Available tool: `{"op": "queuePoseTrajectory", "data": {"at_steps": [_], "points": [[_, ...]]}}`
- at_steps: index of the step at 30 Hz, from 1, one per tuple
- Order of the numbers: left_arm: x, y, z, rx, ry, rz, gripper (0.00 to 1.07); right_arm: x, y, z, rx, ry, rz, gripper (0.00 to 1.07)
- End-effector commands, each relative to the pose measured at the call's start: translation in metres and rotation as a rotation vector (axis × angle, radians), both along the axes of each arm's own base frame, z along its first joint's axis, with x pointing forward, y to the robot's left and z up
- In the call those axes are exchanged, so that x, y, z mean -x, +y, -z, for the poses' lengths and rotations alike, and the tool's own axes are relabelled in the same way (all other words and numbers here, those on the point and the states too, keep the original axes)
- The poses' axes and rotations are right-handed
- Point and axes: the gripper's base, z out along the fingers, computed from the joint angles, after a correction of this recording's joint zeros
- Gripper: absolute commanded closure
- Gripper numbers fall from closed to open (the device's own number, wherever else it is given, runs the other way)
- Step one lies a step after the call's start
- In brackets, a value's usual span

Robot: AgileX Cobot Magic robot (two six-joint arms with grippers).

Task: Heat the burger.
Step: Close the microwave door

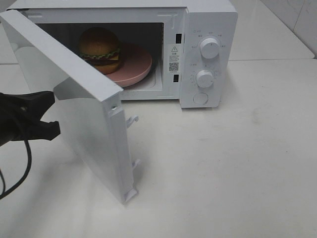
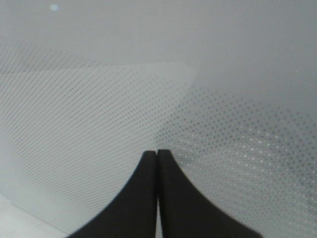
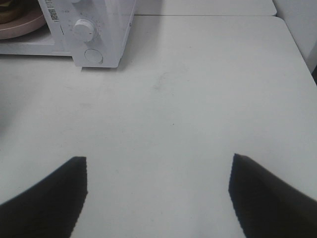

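**Burger inside microwave, door standing open**

Burger [image 1: 100, 49] sits on a pink plate [image 1: 140, 71] inside the cavity of the white microwave [image 1: 208, 20]. It is upright and lies toward the left part of the plate. Bun, lettuce, patty and cheese edge are all visible through the opening.

Door [image 1: 74, 114] is swung out on its left hinge toward the camera, its free edge with two latch hooks [image 1: 132, 120] facing right. Control panel to the right of the cavity carries an upper knob [image 1: 210, 48], a lower knob [image 1: 204, 78] and a round button [image 1: 200, 98] beneath them.

Left gripper [image 2: 157, 152]: fingers pressed together, nothing between them. It is at the outer face of the door, on the left of the high view; the wrist view shows the dotted window pane close ahead. Contact with the door cannot be told.

Right gripper [image 3: 158, 159]: fingers spread wide, empty, hanging above the bare white table [image 3: 198, 74], well apart from the microwave.
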Motion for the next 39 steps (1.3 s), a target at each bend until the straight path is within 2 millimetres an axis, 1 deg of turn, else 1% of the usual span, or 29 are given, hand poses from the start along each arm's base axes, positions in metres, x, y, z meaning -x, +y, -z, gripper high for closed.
{"op": "queuePoseTrajectory", "data": {"at_steps": [1, 2, 4, 5, 6, 7, 8, 10, 11, 12, 13, 14, 16, 17, 18, 20, 21, 22, 23, 25, 26, 27, 29, 31, 34, 35, 39], "points": [[-0.011, -0.02, -0.005, 0.023, -0.04, 0.014, 1.07, 0.004, 0.0, 0.0, -0.004, -0.04, 0.006, 0.31], [-0.011, -0.02, -0.005, 0.023, -0.04, 0.014, 1.07, 0.004, 0.0, 0.0, -0.004, -0.04, 0.006, 0.31], [-0.02, -0.034, -0.004, 0.037, -0.039, 0.016, 1.07, 0.004, 0.0, 0.0, -0.004, -0.04, 0.006, 0.31], [-0.02, -0.034, -0.004, 0.037, -0.039, 0.016, 1.07, 0.004, 0.0, 0.0, -0.004, -0.04, 0.006, 0.31], [-0.022, -0.038, -0.004, 0.044, -0.04, 0.016, 1.07, 0.004, 0.0, 0.0, -0.004, -0.04, 0.006, 0.31], [-0.028, -0.048, -0.004, 0.062, -0.039, 0.008, 1.07, 0.004, 0.0, 0.0, -0.004, -0.04, 0.006, 0.31], [-0.028, -0.048, -0.004, 0.062, -0.039, 0.008, 1.07, 0.004, 0.0, 0.0, -0.004, -0.04, 0.006, 0.31], [-0.037, -0.061, -0.004, 0.075, -0.026, -0.008, 1.07, 0.004, 0.0, 0.0, -0.004, -0.04, 0.006, 0.31], [-0.037, -0.061, -0.004, 0.075, -0.026, -0.008, 1.07, 0.004, 0.0, 0.0, -0.004, -0.04, 0.006, 0.31], [-0.042, -0.07, -0.004, 0.063, -0.029, -0.015, 1.07, 0.004, 0.0, 0.0, -0.004, -0.04, 0.006, 0.31], [-0.042, -0.07, -0.004, 0.063, -0.029, -0.015, 1.07, 0.004, 0.0, 0.0, -0.004, -0.04, 0.006, 0.31], [-0.048, -0.079, -0.006, 0.053, -0.034, -0.027, 1.07, 0.004, 0.0, 0.0, -0.004, -0.04, 0.006, 0.31], [-0.051, -0.083, -0.007, 0.043, -0.039, -0.034, 1.07, 0.004, 0.0, 0.0, -0.004, -0.04, 0.006, 0.31], [-0.056, -0.091, -0.009, 0.04, -0.043, -0.05, 1.07, 0.004, 0.0, 0.0, -0.004, -0.04, 0.006, 0.31], [-0.056, -0.091, -0.009, 0.04, -0.043, -0.05, 1.07, 0.004, 0.0, 0.0, -0.004, -0.04, 0.006, 0.31], [-0.066, -0.102, -0.011, 0.046, -0.04, -0.074, 1.07, 0.004, 0.0, 0.0, -0.004, -0.04, 0.006, 0.31], [-0.066, -0.102, -0.011, 0.046, -0.04, -0.074, 1.07, 0.004, 0.0, 0.0, -0.004, -0.04, 0.006, 0.31], [-0.073, -0.109, -0.013, 0.053, -0.041, -0.077, 1.07, 0.004, 0.0, 0.0, -0.004, -0.04, 0.006, 0.31], [-0.073, -0.109, -0.013, 0.053, -0.041, -0.077, 1.07, 0.004, 0.0, 0.0, -0.004, -0.04, 0.006, 0.31], [-0.084, -0.116, -0.016, 0.068, -0.05, -0.087, 1.07, 0.004, 0.0, 0.0, -0.003, -0.04, 0.005, 0.31], [-0.084, -0.116, -0.016, 0.068, -0.05, -0.087, 1.07, 0.004, 0.0, 0.0, -0.003, -0.04, 0.005, 0.31], [-0.091, -0.12, -0.017, 0.071, -0.053, -0.112, 1.07, 0.004, 0.0, 0.0, -0.003, -0.04, 0.005, 0.31], [-0.094, -0.121, -0.017, 0.069, -0.056, -0.121, 1.07, 0.004, 0.0, 0.0, -0.003, -0.04, 0.005, 0.31], [-0.107, -0.13, -0.02, 0.07, -0.056, -0.143, 1.07, 0.004, 0.0, 0.0, -0.004, -0.04, 0.006, 0.31], [-0.109, -0.131, -0.021, 0.071, -0.06, -0.148, 1.07, 0.004, 0.0, 0.0, -0.004, -0.04, 0.006, 0.31], [-0.114, -0.135, -0.023, 0.081, -0.059, -0.156, 1.07, 0.004, 0.0, 0.0, -0.004, -0.04, 0.006, 0.31], [-0.122, -0.142, -0.023, 0.084, -0.031, -0.163, 1.07, 0.004, 0.0, 0.0, -0.003, -0.04, 0.005, 0.31]]}}
